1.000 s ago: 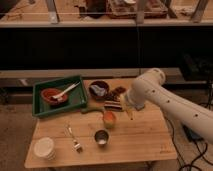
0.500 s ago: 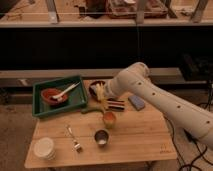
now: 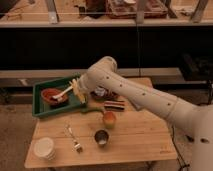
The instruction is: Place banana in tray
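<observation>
My gripper (image 3: pixel 79 89) reaches from the right, at the end of the white arm, to the right edge of the green tray (image 3: pixel 39 102). It is shut on the pale-yellow banana (image 3: pixel 75 90), which hangs just above the tray's right rim. The fingers are mostly hidden behind the wrist. Inside the tray sits a red bowl (image 3: pixel 51 95) with a white utensil (image 3: pixel 64 92) lying across it.
On the wooden table (image 3: pixel 140 145) stand a dark round bowl (image 3: pixel 108 94), a striped flat item (image 3: pixel 115 104), a slim green vegetable (image 3: pixel 91 110), an orange cup (image 3: pixel 109 119), a metal cup (image 3: pixel 101 137), a fork (image 3: pixel 74 138) and a white stack of bowls (image 3: pixel 44 148).
The arm has swung left, carrying the banana from over the dark bowl to the tray's right rim.
</observation>
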### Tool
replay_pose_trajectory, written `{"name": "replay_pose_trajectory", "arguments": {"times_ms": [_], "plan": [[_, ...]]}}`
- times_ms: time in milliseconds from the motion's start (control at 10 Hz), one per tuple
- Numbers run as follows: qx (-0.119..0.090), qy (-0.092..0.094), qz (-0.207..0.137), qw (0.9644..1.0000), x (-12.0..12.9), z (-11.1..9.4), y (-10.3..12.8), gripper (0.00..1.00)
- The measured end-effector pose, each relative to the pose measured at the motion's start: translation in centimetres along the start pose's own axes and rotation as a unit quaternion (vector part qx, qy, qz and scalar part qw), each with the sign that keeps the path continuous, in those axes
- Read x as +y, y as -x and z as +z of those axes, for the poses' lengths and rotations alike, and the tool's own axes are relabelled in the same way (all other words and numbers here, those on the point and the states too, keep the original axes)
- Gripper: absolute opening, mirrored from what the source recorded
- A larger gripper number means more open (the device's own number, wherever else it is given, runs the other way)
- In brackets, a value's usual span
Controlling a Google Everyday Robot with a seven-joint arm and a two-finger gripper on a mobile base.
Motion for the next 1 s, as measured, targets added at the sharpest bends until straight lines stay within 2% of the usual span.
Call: {"name": "replay_pose_trajectory", "arguments": {"times_ms": [200,300,500,800,1000], "plan": [[-0.009,0.006,-0.005,0.9999,-2.1,3.9,-3.2,0.00],[-0.014,0.013,-0.001,0.9998,-2.1,6.0,-5.2,0.00],[-0.023,0.027,0.008,0.9993,-1.7,8.7,-7.1,0.00],[-0.033,0.054,0.026,0.9977,1.1,10.4,-7.5,0.00],[-0.047,0.078,0.034,0.9953,4.8,11.2,-6.0,0.12]]}}
